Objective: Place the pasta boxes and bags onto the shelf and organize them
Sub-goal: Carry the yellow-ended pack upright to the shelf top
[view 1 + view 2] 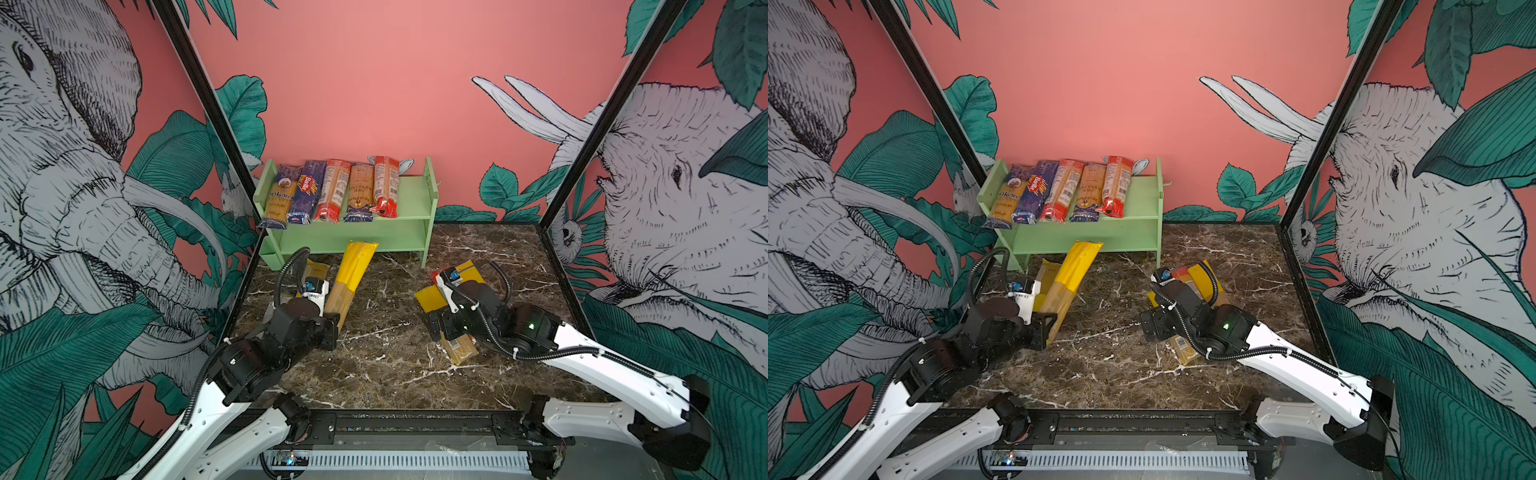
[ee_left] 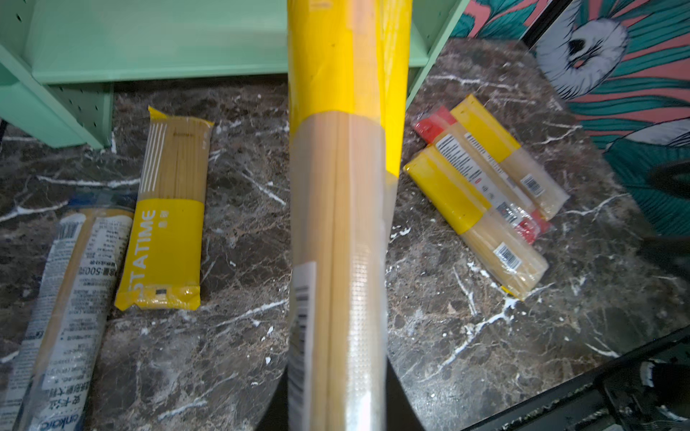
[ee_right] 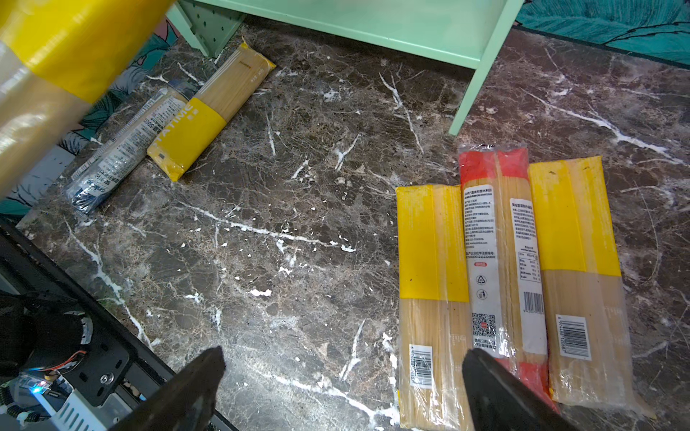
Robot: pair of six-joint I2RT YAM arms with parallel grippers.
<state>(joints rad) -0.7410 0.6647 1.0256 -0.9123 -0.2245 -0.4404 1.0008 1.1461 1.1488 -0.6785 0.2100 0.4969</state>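
- Five spaghetti packs (image 1: 332, 191) lie side by side on the top tier of the mint-green shelf (image 1: 415, 199). They are bunched toward its left side panel, and their near ends poke out past the front edge.
- One yellow-ended pack (image 1: 353, 270) is up in the air in front of the shelf. The left gripper (image 1: 334, 318) is clamped tight on its tan end.
- That pack slants so its yellow end reaches the front of the shelf's lower tier. Whether it touches the board I cannot tell.
- Three packs lie pressed together on the dark marble tabletop (image 1: 395, 332), just out from the shelf's right leg. A red-ended pack (image 3: 496, 242) sits between two yellow-banded packs (image 3: 429, 242), all label side up.
- Over the ends of those three farthest from the shelf hangs the right gripper (image 3: 339, 388), jaws spread wide and holding nothing. One finger (image 3: 496, 392) crosses the red-ended pack in the wrist view, though contact is not clear.
- Two more packs lie close together near the shelf's left foot. The STATIME pack (image 2: 168, 209), with a yellow band, is closest to the foot. Beside it, farther out from the shelf, is a blue-ended pack (image 2: 71, 298) with a white label.
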